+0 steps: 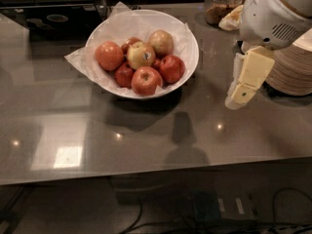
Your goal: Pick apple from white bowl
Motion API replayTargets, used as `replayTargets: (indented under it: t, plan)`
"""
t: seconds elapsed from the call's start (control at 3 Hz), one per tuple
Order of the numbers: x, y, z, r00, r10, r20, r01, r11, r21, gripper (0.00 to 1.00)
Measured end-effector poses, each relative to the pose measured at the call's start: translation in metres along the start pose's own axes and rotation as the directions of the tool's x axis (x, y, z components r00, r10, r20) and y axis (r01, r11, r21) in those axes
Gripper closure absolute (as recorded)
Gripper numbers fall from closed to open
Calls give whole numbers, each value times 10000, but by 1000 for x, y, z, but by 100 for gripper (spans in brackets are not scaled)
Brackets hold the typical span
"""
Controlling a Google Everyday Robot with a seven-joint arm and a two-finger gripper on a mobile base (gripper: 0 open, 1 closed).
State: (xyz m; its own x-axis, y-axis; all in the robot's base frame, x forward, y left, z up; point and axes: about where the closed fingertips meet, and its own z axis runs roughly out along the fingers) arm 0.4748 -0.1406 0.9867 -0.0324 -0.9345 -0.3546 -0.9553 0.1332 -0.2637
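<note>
The apple (141,55), its small dark sticker unreadable, sits among red apples (146,80) in the white bowl (191,48), and the gripper (237,95) hangs well to the right over the counter (146,140), fully open.

The arm ends in a rounded white shell (273,18) with a small grille of dark vent slots on its side and a tan band along its upper edge. Below it the gripper (237,96), at the right above the worktop (146,145), is blocky and pale yellow, with a small dark dot near its tip.
</note>
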Motion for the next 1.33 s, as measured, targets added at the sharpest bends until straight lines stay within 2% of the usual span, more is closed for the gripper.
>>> replayTargets:
  t: [0.33,0.67,1.0,1.33]
  plan:
    - [0,0,0,10000,0,2,0,10000,0,0]
    - [-6,-3,13,9972,191,727,-203,9997,146,0]
    - [-27,-14,38,9819,91,1890,-125,9998,170,0]
    - [-46,-31,44,9647,-300,2616,182,9987,473,0]
